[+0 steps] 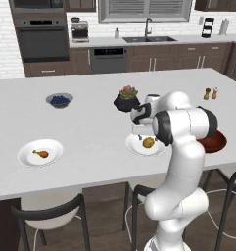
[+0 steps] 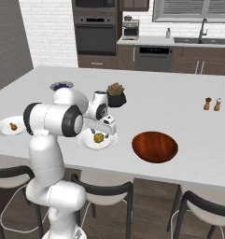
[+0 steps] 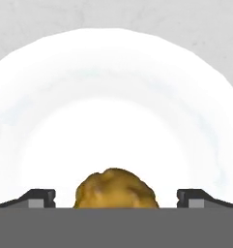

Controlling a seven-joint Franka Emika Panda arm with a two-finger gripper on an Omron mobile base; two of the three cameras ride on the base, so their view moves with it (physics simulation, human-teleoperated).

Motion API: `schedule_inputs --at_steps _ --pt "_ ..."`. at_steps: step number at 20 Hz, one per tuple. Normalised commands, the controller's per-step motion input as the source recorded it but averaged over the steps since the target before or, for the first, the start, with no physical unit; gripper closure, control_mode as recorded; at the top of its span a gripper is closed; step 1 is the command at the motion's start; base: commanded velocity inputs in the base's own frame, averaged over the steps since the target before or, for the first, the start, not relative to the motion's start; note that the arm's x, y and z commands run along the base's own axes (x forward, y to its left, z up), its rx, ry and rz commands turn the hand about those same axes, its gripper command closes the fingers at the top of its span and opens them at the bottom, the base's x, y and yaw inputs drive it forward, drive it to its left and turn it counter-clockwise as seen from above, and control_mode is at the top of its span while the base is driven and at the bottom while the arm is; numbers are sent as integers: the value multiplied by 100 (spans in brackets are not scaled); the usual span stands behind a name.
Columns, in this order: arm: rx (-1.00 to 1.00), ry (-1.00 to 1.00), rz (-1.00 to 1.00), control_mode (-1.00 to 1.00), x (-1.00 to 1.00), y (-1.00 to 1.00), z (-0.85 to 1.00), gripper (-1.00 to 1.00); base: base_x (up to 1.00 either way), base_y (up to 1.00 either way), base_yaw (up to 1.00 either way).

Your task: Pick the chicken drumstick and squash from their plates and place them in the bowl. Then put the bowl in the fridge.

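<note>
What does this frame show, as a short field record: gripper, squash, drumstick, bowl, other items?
gripper: open, low over the squash, one fingertip on each side, nothing held
squash: on the near plate
drumstick: on the far-left plate, untouched
bowl: empty, on the counter beside the squash plate
other items: potted succulent, grey bowl with blue contents, two shakers

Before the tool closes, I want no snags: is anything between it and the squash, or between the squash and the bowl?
Nothing visible. The open tool hangs over the squash on its plate, fingertips on either side. The bowl sits beside that plate with bare counter between them.
</note>
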Motion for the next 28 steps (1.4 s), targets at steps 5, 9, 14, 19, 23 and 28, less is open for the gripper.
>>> schedule_inputs --at_steps 5,9,14,19,23,28 --pt "0 0 -2 -100 -9 0 -8 -100 0 0 0" --pt "0 -6 -3 -100 -33 0 0 -100 0 0 0" --pt "0 -2 -3 -100 -39 0 0 -100 0 0 0" --pt "0 0 -1 -100 -3 0 0 -100 0 0 0" --pt "0 0 0 -100 4 0 -2 -100 0 0 0" --pt "0 0 0 -100 18 0 -2 -100 0 0 0"
